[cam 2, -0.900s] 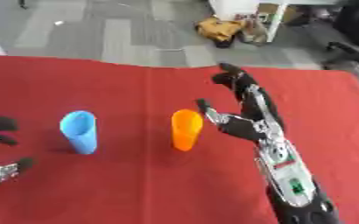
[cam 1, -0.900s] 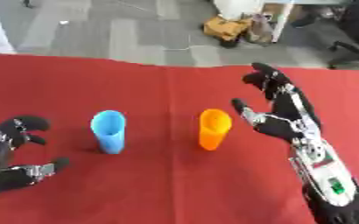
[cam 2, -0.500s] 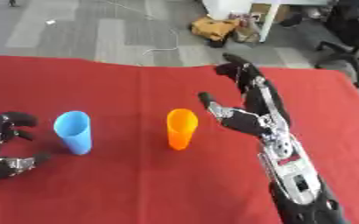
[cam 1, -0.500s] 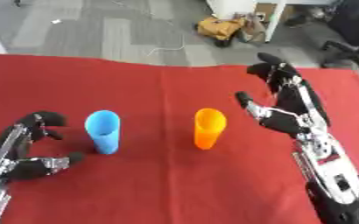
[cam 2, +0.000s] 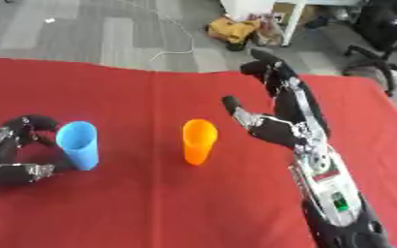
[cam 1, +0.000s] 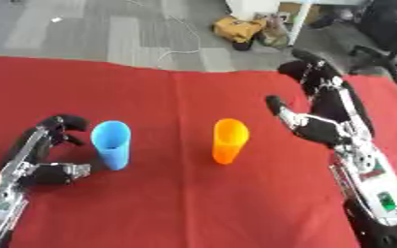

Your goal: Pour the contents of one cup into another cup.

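Left hand (cam 1: 41, 155) cups open just beside blue cup (cam 1: 112, 144).

Light is even and fairly bright across both views, soft and diffuse, with no hard glare. The red desk (cam 1: 176, 203) is saturated and evenly lit; shadows on it are faint, only a slight darkening at the base of the blue cup (cam 1: 113, 144) and the orange cup (cam 1: 229, 140). Everything looks soft, with blocky smearing on edges. The left hand (cam 1: 45, 157) and right hand (cam 1: 320, 123) show blurred outlines, their dark parts merging. The grey floor (cam 1: 109, 29) beyond is paler and equally indistinct.
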